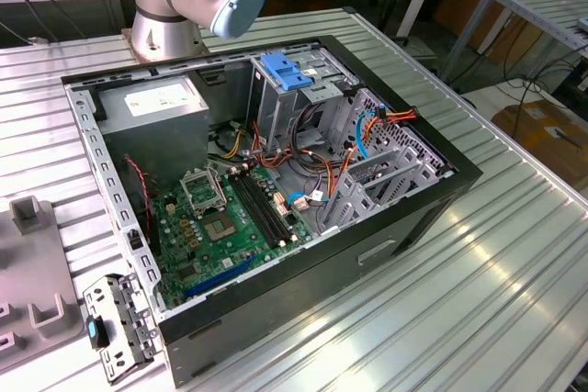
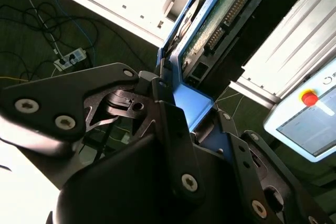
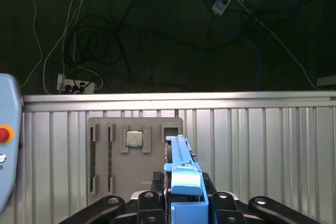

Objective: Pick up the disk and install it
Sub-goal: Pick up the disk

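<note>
Pincer [image 3: 182, 186]: we see it clamped on the disk [image 3: 179, 153].
Disk: edge-on between the jaws, jutting ahead of the pincer.
Progress: we judge pickup done; installing in the computer case [image 1: 367, 263] remains.

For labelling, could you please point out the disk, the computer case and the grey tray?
Disk [image 2: 209, 20], second wrist view, green circuit board.
Computer case [image 1: 303, 293], exterior view, black side wall.
Grey tray [image 3: 132, 172], first wrist view, bare face.
</note>
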{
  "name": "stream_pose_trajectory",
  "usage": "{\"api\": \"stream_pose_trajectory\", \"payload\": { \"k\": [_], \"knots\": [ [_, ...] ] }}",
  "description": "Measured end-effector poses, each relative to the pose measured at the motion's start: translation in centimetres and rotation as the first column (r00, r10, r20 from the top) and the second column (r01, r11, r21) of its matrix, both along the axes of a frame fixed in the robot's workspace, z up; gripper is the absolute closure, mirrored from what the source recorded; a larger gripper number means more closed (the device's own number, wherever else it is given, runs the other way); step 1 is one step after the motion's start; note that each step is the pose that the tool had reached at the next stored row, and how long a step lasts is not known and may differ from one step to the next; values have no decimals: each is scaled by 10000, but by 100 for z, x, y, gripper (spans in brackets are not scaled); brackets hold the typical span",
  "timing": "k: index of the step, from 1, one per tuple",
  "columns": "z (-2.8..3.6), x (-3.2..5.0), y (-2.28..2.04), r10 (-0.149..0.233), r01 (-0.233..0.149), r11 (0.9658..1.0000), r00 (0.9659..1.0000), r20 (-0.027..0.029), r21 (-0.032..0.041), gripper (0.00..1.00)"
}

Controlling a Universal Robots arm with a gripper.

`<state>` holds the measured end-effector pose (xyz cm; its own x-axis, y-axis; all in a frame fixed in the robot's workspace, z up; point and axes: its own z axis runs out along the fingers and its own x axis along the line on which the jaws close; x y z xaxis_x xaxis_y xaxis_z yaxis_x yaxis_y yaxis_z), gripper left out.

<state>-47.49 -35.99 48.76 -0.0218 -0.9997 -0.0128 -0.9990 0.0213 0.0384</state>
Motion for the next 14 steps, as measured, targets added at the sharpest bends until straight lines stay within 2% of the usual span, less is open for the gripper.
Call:
{"api": "stream_pose_trajectory", "payload": {
  "k": [6, 14],
  "knots": [
    [102, 0, 0, 0, 0, 10000, 10000, -41, 0, 63],
    [104, 6, 0, 0, 0, 10000, 10000, -45, -1, 63]
  ]
}}
